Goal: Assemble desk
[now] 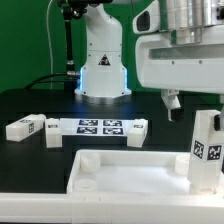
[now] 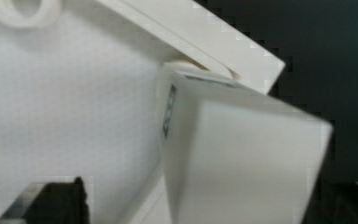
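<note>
The white tabletop [image 1: 130, 178] lies flat along the near edge of the dark table [image 1: 30, 160], with its raised rim facing up. Round sockets show in its corners on the exterior view's left. One standing leg [image 1: 207, 150] rises upright from the tabletop's corner on the exterior view's right, with a black-and-white tag on its near face. In the wrist view the same leg [image 2: 247, 150] fills the middle, with the tabletop's flat surface [image 2: 69, 100] beneath it.

The tool [image 1: 172, 100] hangs just above that leg, a little toward the exterior view's left. In the wrist view its dark fingertips [image 2: 59, 197] stand apart on either side of the leg, with a gap showing, so the tool is spread and grips nothing.

Farther back, near the middle of the table, the marker board [image 1: 98, 126] lies flat. Two loose legs lie on their sides toward the table's edge on the exterior view's left: the outer leg [image 1: 24, 127] and the inner leg [image 1: 55, 130]. A third leg [image 1: 137, 130] lies just beside the board's other end. The robot base [image 1: 103, 65] stands at the far edge.
</note>
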`<state>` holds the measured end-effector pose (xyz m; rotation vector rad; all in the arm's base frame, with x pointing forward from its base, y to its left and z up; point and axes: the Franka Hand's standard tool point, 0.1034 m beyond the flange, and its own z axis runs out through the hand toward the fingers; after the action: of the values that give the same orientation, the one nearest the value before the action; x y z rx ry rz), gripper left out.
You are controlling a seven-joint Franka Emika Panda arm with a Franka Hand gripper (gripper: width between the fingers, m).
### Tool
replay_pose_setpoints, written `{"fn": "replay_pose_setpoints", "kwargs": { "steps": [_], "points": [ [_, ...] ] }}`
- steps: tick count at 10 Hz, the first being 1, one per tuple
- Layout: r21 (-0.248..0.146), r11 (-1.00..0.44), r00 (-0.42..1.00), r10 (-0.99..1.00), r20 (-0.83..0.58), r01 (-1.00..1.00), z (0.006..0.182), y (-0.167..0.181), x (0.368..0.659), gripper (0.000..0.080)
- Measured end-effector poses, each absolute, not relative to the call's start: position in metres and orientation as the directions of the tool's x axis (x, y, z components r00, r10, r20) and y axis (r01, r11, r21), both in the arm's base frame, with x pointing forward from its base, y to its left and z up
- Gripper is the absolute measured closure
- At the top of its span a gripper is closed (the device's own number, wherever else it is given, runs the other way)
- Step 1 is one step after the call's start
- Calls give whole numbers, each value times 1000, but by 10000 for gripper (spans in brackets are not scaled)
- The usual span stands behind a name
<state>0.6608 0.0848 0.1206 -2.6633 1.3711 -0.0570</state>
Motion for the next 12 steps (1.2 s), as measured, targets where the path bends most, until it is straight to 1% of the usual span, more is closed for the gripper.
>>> {"fn": "replay_pose_setpoints", "kwargs": {
  "steps": [3, 6, 8, 9, 12],
  "points": [
    [-145, -764, 773, -635, -2, -628, 120, 91, 659, 150],
    [-139, -887, 893, -449, 31, -441, 120, 92, 659, 151],
    [-102, -953, 955, -291, 56, -285, 120, 97, 657, 151],
    [-82, -983, 983, -169, 71, -163, 120, 98, 657, 151],
    [-32, -992, 989, 119, 88, 122, 119, 100, 657, 151]
  ]
}}
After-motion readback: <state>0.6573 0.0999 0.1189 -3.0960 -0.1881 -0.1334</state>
